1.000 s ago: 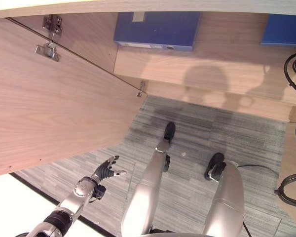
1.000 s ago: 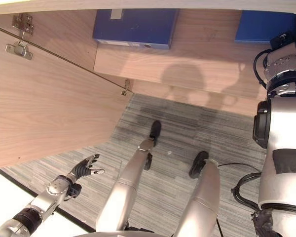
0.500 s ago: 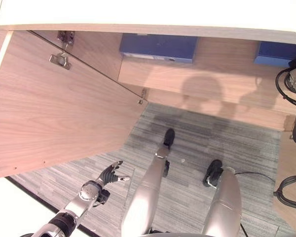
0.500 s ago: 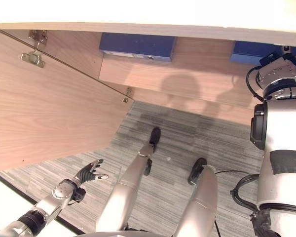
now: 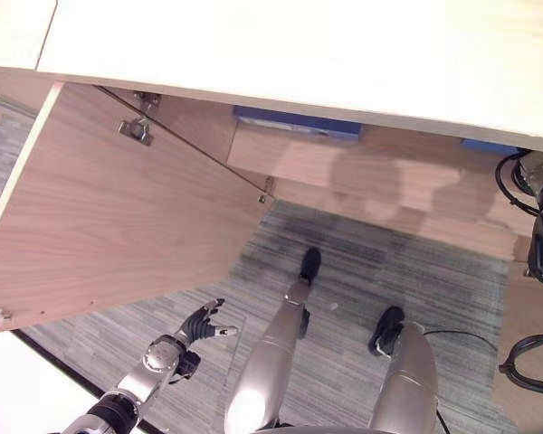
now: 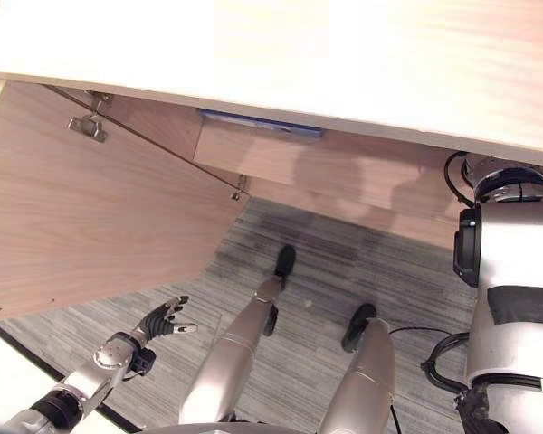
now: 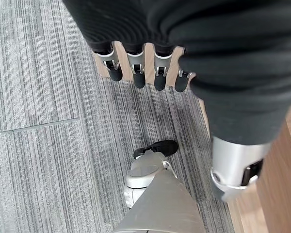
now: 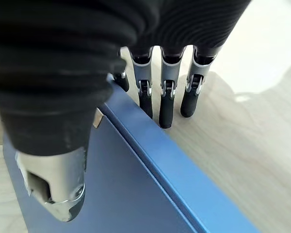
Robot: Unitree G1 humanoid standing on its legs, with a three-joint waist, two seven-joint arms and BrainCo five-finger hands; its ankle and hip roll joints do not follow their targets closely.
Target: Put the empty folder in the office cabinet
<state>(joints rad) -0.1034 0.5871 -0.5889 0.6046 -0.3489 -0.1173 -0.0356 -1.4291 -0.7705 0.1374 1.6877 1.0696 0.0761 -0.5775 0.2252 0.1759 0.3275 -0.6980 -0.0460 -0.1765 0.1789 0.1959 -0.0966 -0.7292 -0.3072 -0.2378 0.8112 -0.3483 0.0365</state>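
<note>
The office cabinet point(image 5: 299, 54) has a pale wood top, its door point(image 5: 118, 226) swung wide over the grey carpet point(image 5: 434, 271), leaving open floor between door edge and shelf. On the lower shelf point(image 5: 380, 181) lies a blue folder point(image 5: 299, 122), mostly hidden under the top. In the right wrist view another blue folder point(image 8: 136, 189) sits on pale wood; the right hand point(image 8: 167, 92) has straight fingers just beyond its edge, thumb over its cover, gripping nothing visibly. The left hand point(image 5: 202, 321) hangs relaxed, empty, above the carpet.

Office: wooden cabinet point(image 5: 118, 226); blue folders point(image 5: 299, 122); grey carpet point(image 5: 452, 271).
</note>
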